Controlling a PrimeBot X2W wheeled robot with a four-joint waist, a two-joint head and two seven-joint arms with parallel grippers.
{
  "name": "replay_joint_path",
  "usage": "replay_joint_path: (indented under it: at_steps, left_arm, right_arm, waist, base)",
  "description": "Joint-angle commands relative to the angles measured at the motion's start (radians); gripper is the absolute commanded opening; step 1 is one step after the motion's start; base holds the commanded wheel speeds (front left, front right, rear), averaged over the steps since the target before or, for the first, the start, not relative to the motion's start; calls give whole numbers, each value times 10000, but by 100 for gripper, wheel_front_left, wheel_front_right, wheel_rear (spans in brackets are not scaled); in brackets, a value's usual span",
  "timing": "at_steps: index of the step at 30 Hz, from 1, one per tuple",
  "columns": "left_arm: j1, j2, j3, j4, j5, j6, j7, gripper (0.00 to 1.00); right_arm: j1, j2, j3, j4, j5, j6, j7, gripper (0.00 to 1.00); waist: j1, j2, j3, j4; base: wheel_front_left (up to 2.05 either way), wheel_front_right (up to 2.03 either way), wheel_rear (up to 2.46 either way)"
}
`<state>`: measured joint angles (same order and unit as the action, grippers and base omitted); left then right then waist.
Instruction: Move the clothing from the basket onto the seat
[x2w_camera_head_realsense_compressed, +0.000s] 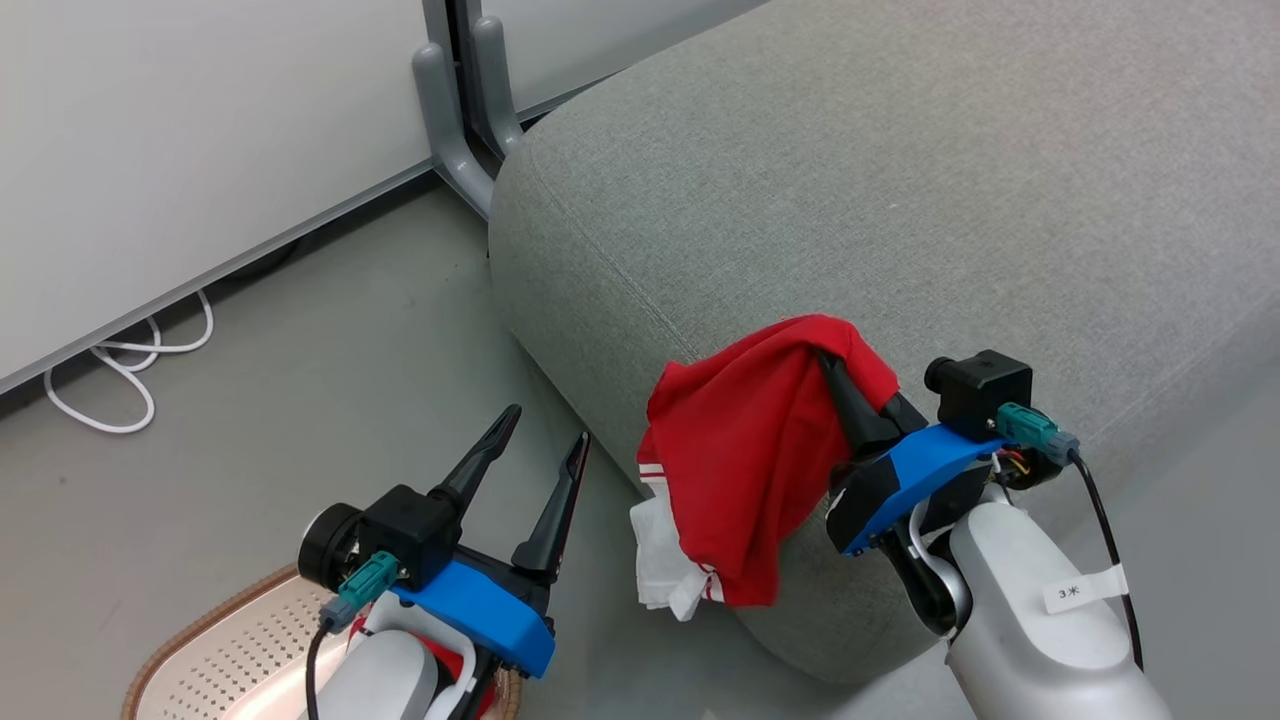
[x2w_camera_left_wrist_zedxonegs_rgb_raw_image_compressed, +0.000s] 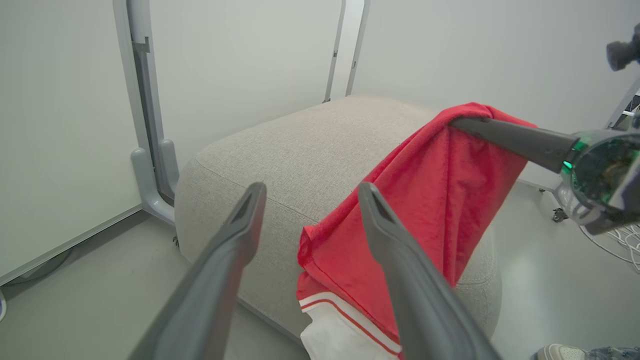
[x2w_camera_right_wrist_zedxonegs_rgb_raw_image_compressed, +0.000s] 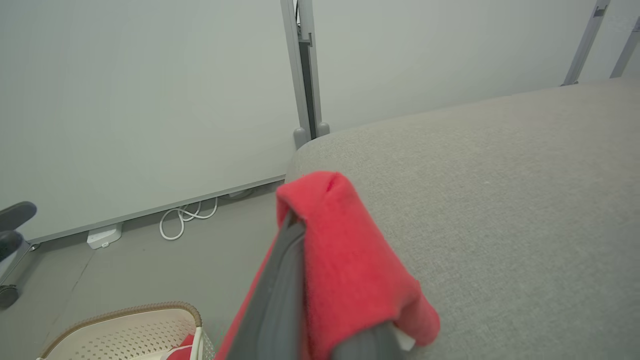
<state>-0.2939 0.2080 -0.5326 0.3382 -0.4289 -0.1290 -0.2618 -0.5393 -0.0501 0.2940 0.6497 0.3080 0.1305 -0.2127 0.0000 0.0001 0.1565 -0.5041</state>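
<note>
One red garment (x2w_camera_head_realsense_compressed: 740, 450) clamped in right pincer (x2w_camera_head_realsense_compressed: 832, 372) by the seat (x2w_camera_head_realsense_compressed: 850, 180); left pincer (x2w_camera_head_realsense_compressed: 547, 425) apart.

Head view, lower frame: both forearms (x2w_camera_head_realsense_compressed: 1040, 640) pale grey, smooth and rounded. Each wrist carries a bright blue bracket (x2w_camera_head_realsense_compressed: 480, 610), a black camera block (x2w_camera_head_realsense_compressed: 985, 390) and a teal plug (x2w_camera_head_realsense_compressed: 1035, 428) feeding a thin black cable (x2w_camera_head_realsense_compressed: 1105, 520). Fingers (x2w_camera_head_realsense_compressed: 480, 460) long, dark grey, tapering to points, grooved lengthwise. Lower right forearm bears a white tag (x2w_camera_head_realsense_compressed: 1085, 590) marked "3" plus a symbol. Red and yellow wires (x2w_camera_head_realsense_compressed: 1010, 462) beside the plug there.
</note>
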Motion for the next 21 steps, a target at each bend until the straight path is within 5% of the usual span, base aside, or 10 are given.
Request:
replay_joint_path:
  at_steps: [1,12,21]
  left_arm:
    - [-168,51,-8,-47,27,-23,-47,100]
    - [-339,228,-86,-134,22,-24,-48,100]
    - [-1198,658,-652,-284,145,-24,-48,100]
  right_arm:
    - [122,-5,-19,-71,60,5,-63,0]
    - [-541,-7,-518,21,-3,5,104,0]
    - [-3353,-45,-2968,703,-1237,5,793,0]
  waist:
    - [0,-1,39,-60]
    - [0,-1,470,35]
    - [0,-1,1803,686]
  base:
    - [0,0,0]
    - [0,0,0]
    - [0,0,0]
